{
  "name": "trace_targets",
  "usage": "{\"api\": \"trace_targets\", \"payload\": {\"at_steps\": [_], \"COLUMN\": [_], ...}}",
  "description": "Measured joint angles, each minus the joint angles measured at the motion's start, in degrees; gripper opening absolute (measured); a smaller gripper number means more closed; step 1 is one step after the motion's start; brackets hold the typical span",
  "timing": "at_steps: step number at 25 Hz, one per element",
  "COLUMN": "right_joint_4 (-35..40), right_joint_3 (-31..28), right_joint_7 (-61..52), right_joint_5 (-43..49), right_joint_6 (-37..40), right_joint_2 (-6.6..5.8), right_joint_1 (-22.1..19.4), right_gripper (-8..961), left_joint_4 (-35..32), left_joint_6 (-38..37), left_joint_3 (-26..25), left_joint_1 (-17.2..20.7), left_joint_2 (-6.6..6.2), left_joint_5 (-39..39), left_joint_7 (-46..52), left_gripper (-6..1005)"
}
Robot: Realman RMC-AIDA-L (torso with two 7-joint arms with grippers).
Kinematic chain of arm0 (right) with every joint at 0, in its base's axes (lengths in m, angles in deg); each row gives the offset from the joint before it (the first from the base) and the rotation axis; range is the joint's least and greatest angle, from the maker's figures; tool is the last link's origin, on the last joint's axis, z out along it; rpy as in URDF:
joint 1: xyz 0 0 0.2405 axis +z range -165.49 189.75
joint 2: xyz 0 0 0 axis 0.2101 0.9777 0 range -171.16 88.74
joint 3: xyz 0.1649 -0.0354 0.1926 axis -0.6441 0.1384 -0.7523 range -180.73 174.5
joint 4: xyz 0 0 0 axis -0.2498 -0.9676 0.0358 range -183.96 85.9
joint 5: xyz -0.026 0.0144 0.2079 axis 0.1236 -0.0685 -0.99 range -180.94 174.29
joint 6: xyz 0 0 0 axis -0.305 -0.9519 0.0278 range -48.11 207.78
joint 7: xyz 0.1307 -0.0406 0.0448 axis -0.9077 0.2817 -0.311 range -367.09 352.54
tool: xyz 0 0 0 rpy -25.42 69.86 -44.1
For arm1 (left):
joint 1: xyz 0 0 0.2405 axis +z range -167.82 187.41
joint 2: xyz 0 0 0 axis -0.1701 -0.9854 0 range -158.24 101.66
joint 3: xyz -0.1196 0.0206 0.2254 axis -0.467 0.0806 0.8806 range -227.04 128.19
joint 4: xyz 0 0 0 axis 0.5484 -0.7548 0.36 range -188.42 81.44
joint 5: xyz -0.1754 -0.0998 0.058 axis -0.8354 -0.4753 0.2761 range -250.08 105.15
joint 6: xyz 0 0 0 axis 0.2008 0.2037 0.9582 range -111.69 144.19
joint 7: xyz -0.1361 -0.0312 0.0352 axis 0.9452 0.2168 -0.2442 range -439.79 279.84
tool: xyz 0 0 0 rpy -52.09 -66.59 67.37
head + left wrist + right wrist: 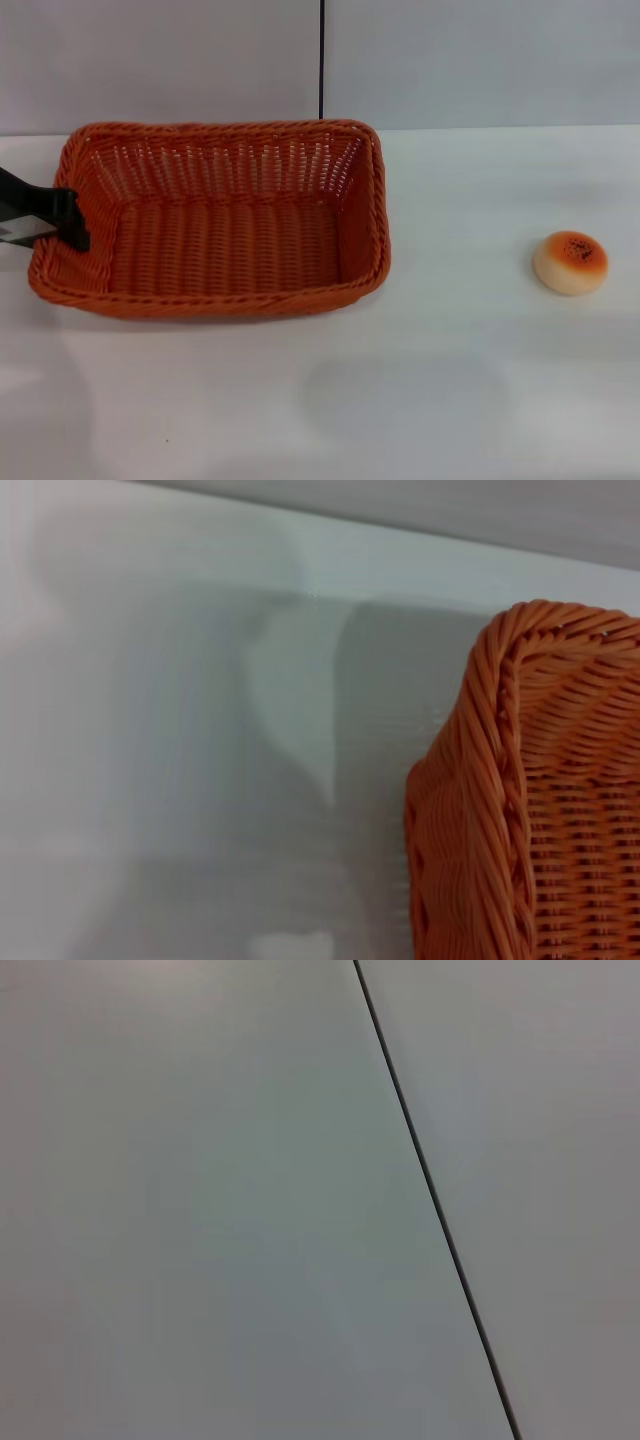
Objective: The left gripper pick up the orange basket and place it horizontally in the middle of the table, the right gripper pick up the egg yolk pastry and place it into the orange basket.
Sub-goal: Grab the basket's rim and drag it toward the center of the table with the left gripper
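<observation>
Left gripper [62, 225] at the basket's [215, 215] left rim.
Whether its fingers clamp I cannot tell; pastry [570, 262] sits well apart, right.

The head view looks forward and down from above onto the white table [450, 400], taking in the whole orange basket [220, 240] on the left, a small bun [570, 262] far to the right, and the wall behind. The left wrist view sits low and very close to one corner of the basket [530, 810], sharing that corner and bare tabletop with the head view. The right wrist view faces only a plain wall with a dark seam [430, 1190].
</observation>
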Motion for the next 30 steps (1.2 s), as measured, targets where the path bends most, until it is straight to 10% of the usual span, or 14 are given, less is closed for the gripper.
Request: {"api": "trace_targets", "payload": {"at_steps": [25,30], "right_joint_4": [0.4,0.4], "right_joint_3": [0.5,0.7], "right_joint_7": [-0.1,-0.1], "right_joint_5": [0.0,0.1], "right_joint_6": [0.0,-0.1], "right_joint_2": [0.53,0.58], "right_joint_1": [-0.8,-0.8], "right_gripper": [451,451], "left_joint_4": [-1.5,-2.1], "left_joint_6": [2.4,1.8], "left_joint_3": [3.2,3.2], "left_joint_1": [0.7,0.8], "left_joint_2": [-0.61,-0.69], "left_joint_5": [-0.9,-0.9], "left_joint_7": [-0.4,-0.6], "left_gripper": [128,310]}}
